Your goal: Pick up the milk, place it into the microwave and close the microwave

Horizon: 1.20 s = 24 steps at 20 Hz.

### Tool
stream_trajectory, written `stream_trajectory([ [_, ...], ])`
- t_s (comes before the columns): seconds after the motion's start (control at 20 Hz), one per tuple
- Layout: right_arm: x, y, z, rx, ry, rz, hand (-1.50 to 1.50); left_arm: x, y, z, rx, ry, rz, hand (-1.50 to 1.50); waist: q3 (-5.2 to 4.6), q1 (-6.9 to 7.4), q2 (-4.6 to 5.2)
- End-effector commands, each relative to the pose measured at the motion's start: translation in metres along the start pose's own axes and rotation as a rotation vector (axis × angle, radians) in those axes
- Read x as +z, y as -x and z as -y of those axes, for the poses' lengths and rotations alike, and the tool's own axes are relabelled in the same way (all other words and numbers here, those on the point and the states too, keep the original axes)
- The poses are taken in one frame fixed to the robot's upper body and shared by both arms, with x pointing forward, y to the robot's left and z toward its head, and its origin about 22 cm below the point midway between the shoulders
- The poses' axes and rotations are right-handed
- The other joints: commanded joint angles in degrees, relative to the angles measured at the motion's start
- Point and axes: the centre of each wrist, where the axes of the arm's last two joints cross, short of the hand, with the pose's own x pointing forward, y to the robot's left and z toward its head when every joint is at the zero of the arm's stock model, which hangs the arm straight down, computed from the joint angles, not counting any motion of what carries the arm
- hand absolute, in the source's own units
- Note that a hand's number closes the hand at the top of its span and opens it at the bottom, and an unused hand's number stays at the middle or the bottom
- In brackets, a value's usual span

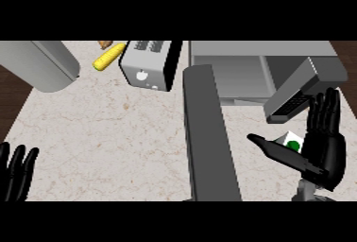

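the right robot hand (pixel 326 142) spreads wide around the milk (pixel 293 142) beside the microwave's (pixel 258 71) open door (pixel 209 137); the left robot hand (pixel 17 172) rests open on the counter (pixel 105 137).

No readable text, brand or number anywhere. Milk carton (pixel 291 142) shows green mark on white face, possibly logo, mostly hidden by right hand (pixel 322 151). Toaster (pixel 148 64) front bears small white apple-shaped mark.

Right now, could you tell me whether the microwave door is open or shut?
Open. The microwave shows its bare grey cavity, and its door is swung out toward the robot over the counter.
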Motion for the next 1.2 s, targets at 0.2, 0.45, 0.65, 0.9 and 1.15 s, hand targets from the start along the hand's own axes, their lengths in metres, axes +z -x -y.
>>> stream_trajectory([
  [0.2, 0.022, 0.06, 0.031, 0.049, 0.075, -0.046, -1.5, 0.004, -0.011, -0.007, 0.007, 0.0, -0.005, -1.5, 0.02, 0.01, 0.04],
  [0.45, 0.032, 0.083, 0.052, 0.08, 0.093, -0.073, -1.5, 0.03, -0.009, -0.011, -0.012, 0.014, 0.008, -1.5, 0.0, 0.28, -0.04],
  [0.65, 0.042, 0.087, 0.076, 0.058, 0.104, -0.07, -1.5, 0.029, -0.013, -0.004, -0.005, 0.008, -0.009, -1.5, 0.0, 0.04, -0.05],
  [0.9, 0.016, 0.107, 0.071, 0.076, 0.059, -0.081, -1.5, 0.006, 0.001, 0.0, 0.003, 0.0, 0.013, -1.5, 0.0, -0.01, 0.03],
  [1.15, 0.044, 0.127, 0.082, 0.105, 0.03, -0.055, -1.5, 0.018, -0.009, -0.005, 0.012, 0.019, -0.009, -1.5, 0.0, 0.0, 0.0],
])
